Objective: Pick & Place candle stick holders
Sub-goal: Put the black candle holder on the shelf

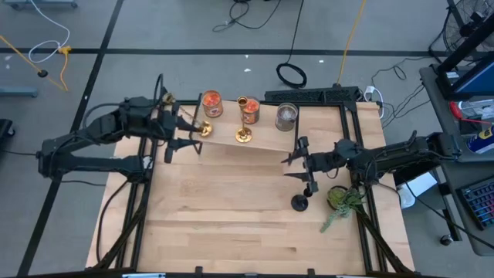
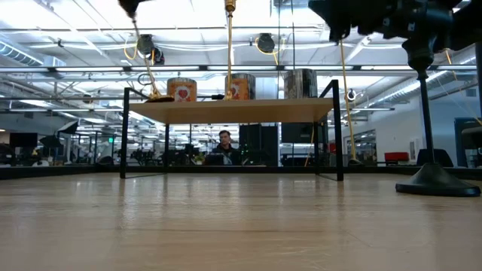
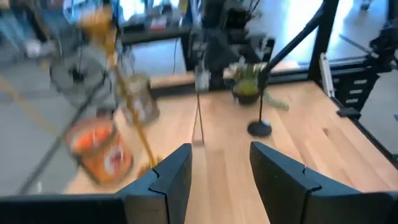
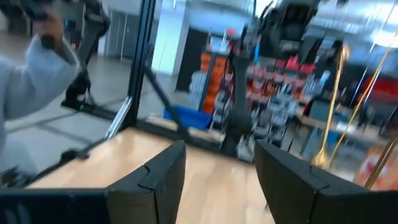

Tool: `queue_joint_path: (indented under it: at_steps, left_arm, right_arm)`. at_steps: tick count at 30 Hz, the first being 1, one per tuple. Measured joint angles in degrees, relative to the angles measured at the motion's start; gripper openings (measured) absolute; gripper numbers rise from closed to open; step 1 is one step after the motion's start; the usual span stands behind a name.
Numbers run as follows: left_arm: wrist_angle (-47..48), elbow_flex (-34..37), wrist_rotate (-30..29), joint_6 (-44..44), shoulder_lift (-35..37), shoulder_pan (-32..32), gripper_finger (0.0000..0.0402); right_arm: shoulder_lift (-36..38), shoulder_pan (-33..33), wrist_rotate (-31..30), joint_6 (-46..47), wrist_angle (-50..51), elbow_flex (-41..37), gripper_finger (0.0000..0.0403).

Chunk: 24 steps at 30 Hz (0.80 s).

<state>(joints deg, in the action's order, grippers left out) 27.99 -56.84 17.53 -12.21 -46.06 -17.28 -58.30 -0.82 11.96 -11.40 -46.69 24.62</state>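
Observation:
A raised wooden shelf [image 1: 266,139] stands at the table's far side. One brass holder [image 1: 243,133] stands upright on it. A second brass holder [image 1: 202,128] stands tilted toward the table's left, its stem [image 2: 144,60] leaning, its base on the shelf's left end. My left gripper [image 1: 185,131] is open at that end, beside this holder [image 3: 127,106]. The black holder [image 1: 300,202] stands upright on the table by its base [image 2: 435,183]. My right gripper [image 1: 292,167] is open and empty above it, slightly to its far side. My left gripper's far finger [image 1: 185,120] lies under the tilted brass holder's stem as seen from above. I cannot tell whether it touches the stem. Nothing is between the two fingers in the left wrist view.
Two orange jar candles [image 1: 211,103] [image 1: 249,108] and a grey jar candle [image 1: 286,116] stand on the shelf's far part. A small potted plant [image 1: 340,199] sits right of the black holder. A person's sleeve [image 4: 31,74] shows beyond the table.

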Motion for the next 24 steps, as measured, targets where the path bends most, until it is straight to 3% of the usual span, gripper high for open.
queue_joint_path:
  at_steps: [5,13,16,24]
  left_arm:
    - [-6.01,0.0,0.1,-0.87,-2.01,1.12,0.017]
    - [-6.13,0.0,-0.35,-0.63,-4.76,1.32,0.017]
    - [-3.97,0.0,-5.7,0.73,-4.95,1.34,0.017]
    - [5.0,0.0,-27.23,2.61,-4.95,1.29,0.017]
  right_arm:
    - [0.01,0.0,-0.12,-2.15,-3.27,0.07,0.0185]
    - [-0.02,-0.02,0.07,0.59,-1.5,0.02,0.0185]
    - [0.04,-0.02,0.07,2.9,-1.91,0.02,0.0185]
    - [0.02,-0.02,0.08,3.05,-1.43,0.02,0.0185]
